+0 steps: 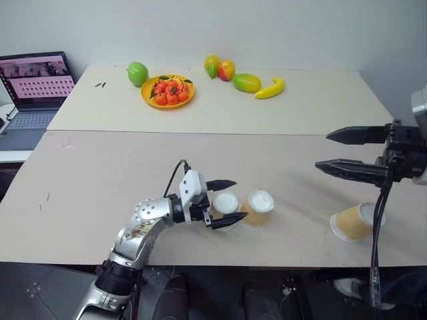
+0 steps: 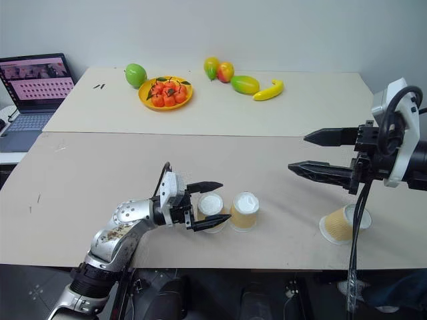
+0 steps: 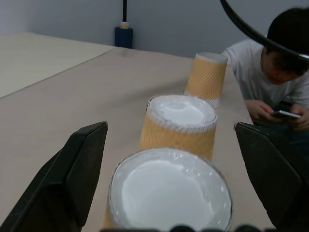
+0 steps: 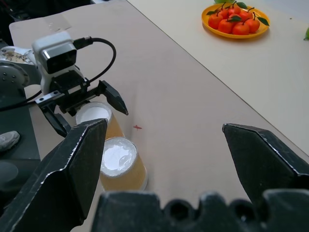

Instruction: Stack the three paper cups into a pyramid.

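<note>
Two cups stand upside down, side by side and just touching, at about 6 o'clock on the counter [image 1: 100, 173], likely as the pyramid's base. The left end effector [image 1: 223, 200] is open, its fingers either side of the left cup [image 1: 225, 208] without gripping it; the mid cup [image 1: 257, 209] stands at its 3 o'clock. The third cup [image 1: 355, 222] stands upside down at 4 o'clock, probably the top piece, under the open, empty right end effector [image 1: 323, 150].
</note>
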